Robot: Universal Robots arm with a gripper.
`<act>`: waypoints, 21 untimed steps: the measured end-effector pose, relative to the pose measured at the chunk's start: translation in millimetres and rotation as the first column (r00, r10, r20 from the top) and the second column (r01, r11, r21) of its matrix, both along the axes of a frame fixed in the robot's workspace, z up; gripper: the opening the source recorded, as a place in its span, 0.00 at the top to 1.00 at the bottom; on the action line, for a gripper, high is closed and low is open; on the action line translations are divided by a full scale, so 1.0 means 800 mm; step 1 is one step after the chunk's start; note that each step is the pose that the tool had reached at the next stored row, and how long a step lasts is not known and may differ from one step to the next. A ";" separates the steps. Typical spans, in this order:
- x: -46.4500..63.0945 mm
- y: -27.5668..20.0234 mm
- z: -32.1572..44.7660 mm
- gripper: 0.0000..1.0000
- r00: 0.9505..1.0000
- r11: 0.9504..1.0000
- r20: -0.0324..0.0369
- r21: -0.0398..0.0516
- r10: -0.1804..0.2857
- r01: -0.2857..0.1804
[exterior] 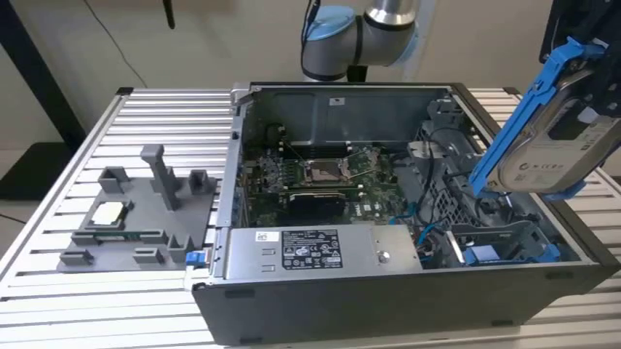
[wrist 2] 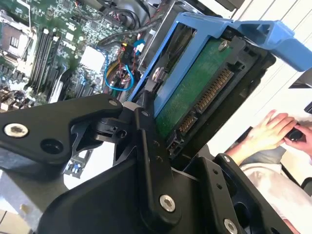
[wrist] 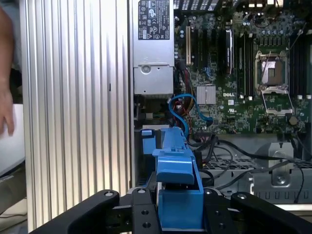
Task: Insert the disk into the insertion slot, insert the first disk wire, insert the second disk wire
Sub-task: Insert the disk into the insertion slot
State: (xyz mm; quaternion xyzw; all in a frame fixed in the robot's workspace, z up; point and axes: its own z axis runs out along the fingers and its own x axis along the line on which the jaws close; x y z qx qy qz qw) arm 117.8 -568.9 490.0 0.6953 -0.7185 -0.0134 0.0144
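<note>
The disk (exterior: 555, 149), a silver-grey drive with a white label in a bright blue carrier frame, hangs tilted in the air above the open computer case's right side in the exterior view. My gripper (exterior: 594, 87) is shut on it from above. In the second wrist view the black fingers (wrist 2: 146, 141) clamp the carrier, and the disk's green circuit side and connector (wrist 2: 204, 92) face the camera. The first wrist view shows the blue carrier (wrist: 178, 187) between the gripper's fingers (wrist: 180, 212). The insertion slot (exterior: 505, 246), a grey bay with blue rails, lies below the disk in the case's near right corner.
A grey labelled power supply box (exterior: 310, 251) fills the case front. The motherboard with its CPU socket (exterior: 321, 171) lies in the middle. Blue wires (wrist: 183, 109) loop near the drive bay. A grey fixture tray (exterior: 136, 211) sits on the slatted table (exterior: 145, 116). A person's hand (wrist 2: 273, 131) shows beyond the disk.
</note>
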 end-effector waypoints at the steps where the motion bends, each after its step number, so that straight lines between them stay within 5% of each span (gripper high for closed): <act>1: 0.000 0.0000 -0.0008 0.67 1.000 1.000 0.000 0.000 0.000 0.000; 21: 0.002 -0.0008 -0.0121 0.67 1.000 1.000 0.000 0.000 0.000 0.000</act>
